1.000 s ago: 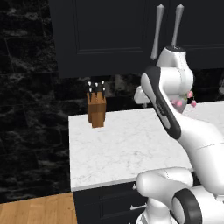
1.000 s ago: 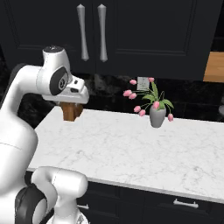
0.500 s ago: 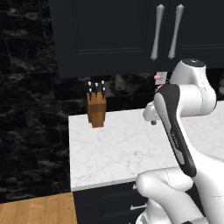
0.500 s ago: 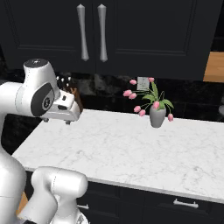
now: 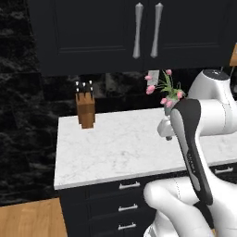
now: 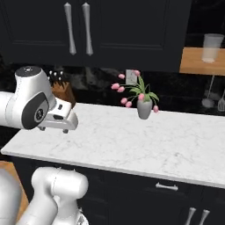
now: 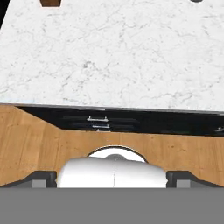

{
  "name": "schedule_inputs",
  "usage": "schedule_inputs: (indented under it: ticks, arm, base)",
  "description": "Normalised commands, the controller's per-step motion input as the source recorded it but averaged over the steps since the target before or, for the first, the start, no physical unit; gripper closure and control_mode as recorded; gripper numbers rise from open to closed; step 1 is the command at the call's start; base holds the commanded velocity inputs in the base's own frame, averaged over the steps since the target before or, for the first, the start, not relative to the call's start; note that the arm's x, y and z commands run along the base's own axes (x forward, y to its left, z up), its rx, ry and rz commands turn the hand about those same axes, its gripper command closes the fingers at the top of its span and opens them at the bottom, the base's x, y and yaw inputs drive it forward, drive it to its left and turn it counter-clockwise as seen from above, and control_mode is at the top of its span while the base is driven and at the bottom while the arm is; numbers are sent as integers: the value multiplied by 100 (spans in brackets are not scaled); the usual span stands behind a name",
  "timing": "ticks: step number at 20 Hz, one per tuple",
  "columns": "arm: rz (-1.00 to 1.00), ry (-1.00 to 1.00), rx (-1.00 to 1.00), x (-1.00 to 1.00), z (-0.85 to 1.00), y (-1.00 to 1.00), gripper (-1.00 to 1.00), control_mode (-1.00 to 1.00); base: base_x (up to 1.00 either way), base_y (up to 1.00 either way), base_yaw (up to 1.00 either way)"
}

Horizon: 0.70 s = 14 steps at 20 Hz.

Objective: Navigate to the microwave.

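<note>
Searching for the microwave, with none among what the cameras take in yet.

Compared with a second ago the whole scene has slid: the knife block [image 5: 85,109] now stands further left in view with less dark wall to its left, and the flower vase [image 6: 144,108] sits mid-table by the back edge, so the base has driven or turned, not the things. The arm has folded lower, the claw [image 6: 66,127] now hanging over the table's left end; it is wide open. Judging by this, the drive is under way, far from done.
</note>
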Motion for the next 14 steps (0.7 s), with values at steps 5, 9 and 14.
schedule_inputs:
  ticks: [5, 9, 14]
  arm:
    - [0, 0, 0, 0, 0, 0, -100, 100]
    - [0, 0, 0, 0, 0, 0, -100, 100]
    - [0, 0, 0, 0, 0, 0, -100, 100]
  base:
    - [-56, -100, -10]
    - [-2, -97, -52]
    - [0, -76, -79]
